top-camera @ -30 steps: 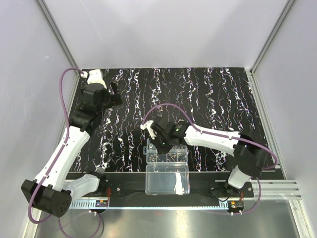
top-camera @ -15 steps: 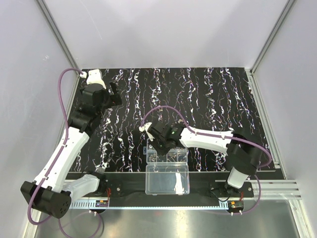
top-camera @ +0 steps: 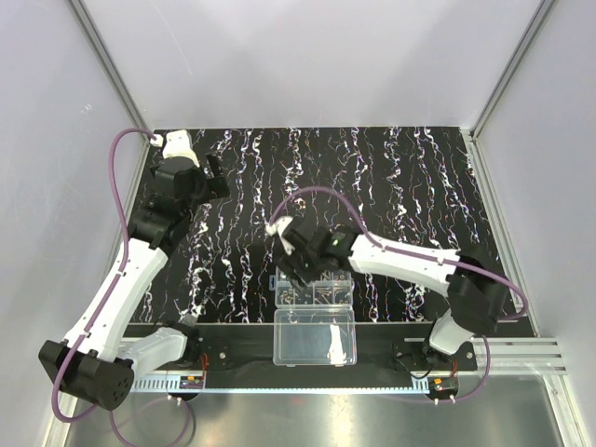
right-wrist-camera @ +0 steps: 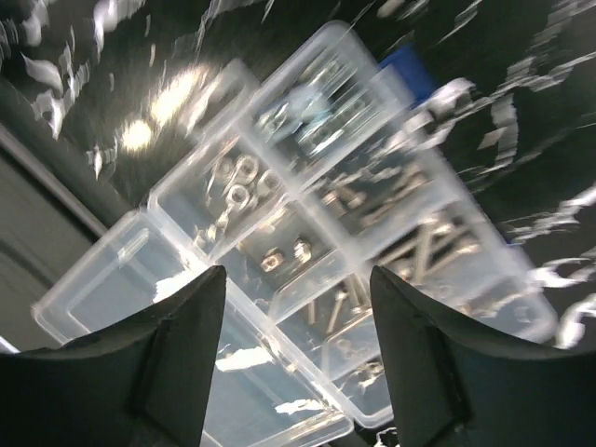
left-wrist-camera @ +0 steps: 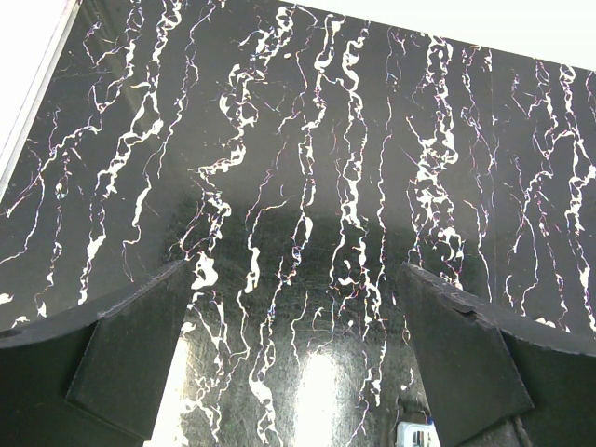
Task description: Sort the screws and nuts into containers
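Note:
The containers (top-camera: 317,291) are compartments of a clear organizer box near the mat's front edge. In the right wrist view, which is blurred, the containers (right-wrist-camera: 307,200) hold silvery nuts (right-wrist-camera: 240,182) in one cell. Two more nuts (right-wrist-camera: 284,254) lie in the cell beside it, and slim screws (right-wrist-camera: 341,308) lie in further cells. My right gripper (top-camera: 296,268) (right-wrist-camera: 296,279) hangs open just above the box's left part, with nothing between its fingers. My left gripper (top-camera: 214,177) (left-wrist-camera: 293,270) stands open over bare mat at the far left, holding nothing.
The undivided clear lid half (top-camera: 315,337) lies in front of the compartments. A small blue piece (right-wrist-camera: 400,61) lies at the box's far side. The black mat (top-camera: 391,186) with white streaks stretches behind. A small white and blue item (left-wrist-camera: 415,436) shows at the left wrist view's bottom edge.
My right gripper was shut over the box's left compartments and now stands open. It has shifted slightly over the box. The left arm has not moved.

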Motion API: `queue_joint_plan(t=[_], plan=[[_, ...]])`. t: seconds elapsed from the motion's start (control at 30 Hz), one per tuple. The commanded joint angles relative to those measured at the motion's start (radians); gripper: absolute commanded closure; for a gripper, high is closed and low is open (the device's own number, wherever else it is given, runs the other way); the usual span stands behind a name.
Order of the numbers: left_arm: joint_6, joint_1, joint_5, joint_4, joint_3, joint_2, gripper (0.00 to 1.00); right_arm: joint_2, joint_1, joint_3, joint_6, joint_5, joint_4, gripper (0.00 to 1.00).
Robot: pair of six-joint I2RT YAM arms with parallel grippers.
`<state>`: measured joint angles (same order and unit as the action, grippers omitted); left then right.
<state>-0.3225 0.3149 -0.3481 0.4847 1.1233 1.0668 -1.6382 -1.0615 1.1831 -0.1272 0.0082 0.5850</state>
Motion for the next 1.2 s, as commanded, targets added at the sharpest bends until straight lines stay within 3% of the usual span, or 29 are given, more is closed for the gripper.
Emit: queue_joint_plan(t=[0.0,0.1,0.27,0.6,1.17], plan=[[-0.001,-0.005,-0.009,-0.028,0.032,-0.021,0.01,0.068,0.102,0.124,-0.04,0.127,0.018,0.29],[-0.001,-0.005,-0.006,-0.028,0.032,-0.011,0.01,0.01,0.245,0.232,-0.115,0.183,0.059,0.28],[0.0,-0.005,-0.005,-0.032,0.029,-0.001,0.01,-0.167,0.382,0.374,-0.265,0.266,0.208,0.32],[0.002,-0.004,-0.006,-0.031,0.027,0.024,0.01,-0.319,0.39,0.311,-0.282,0.257,0.09,0.5],[0.008,-0.004,-0.017,-0.034,0.026,0.03,0.01,-0.379,0.44,0.262,-0.292,0.274,-0.017,0.59]])
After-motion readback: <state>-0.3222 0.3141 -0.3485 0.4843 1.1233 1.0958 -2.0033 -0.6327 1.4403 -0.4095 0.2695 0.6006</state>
